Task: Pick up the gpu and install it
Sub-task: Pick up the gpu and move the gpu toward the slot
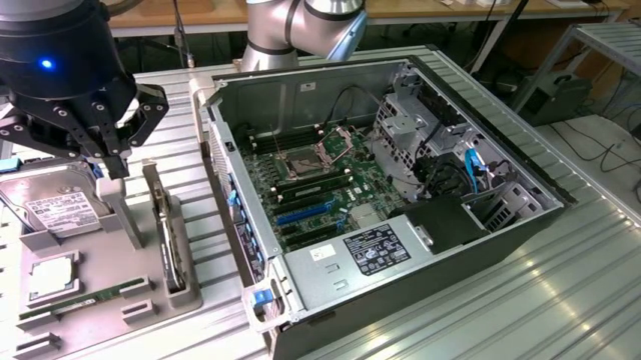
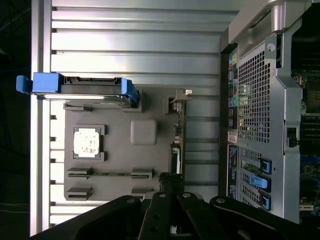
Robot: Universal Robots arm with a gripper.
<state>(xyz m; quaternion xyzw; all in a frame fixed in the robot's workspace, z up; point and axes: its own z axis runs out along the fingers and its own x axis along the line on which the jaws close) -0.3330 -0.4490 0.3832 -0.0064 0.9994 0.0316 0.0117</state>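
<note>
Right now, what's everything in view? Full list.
gpu: 1, dark, silver bracket, on edge in tray slot
hard drive: 1, silver, white label, on tray
processor: 1, silver, tray recess
memory stick: 1, green, tray slot
tray: 1, grey, exterior view's left of case
computer case: 1, grey, open, mid-table
table: 1, silver, slatted
arm: 1, silver-grey, behind case
gripper: 1, black, above tray near gpu

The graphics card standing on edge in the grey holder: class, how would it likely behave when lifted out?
The graphics card is a thin flat board, so probably stiff and fairly light. Standing on its narrow edge in the grey holder, it might tip once freed. Its bare board probably dislikes hard squeezing.
</note>
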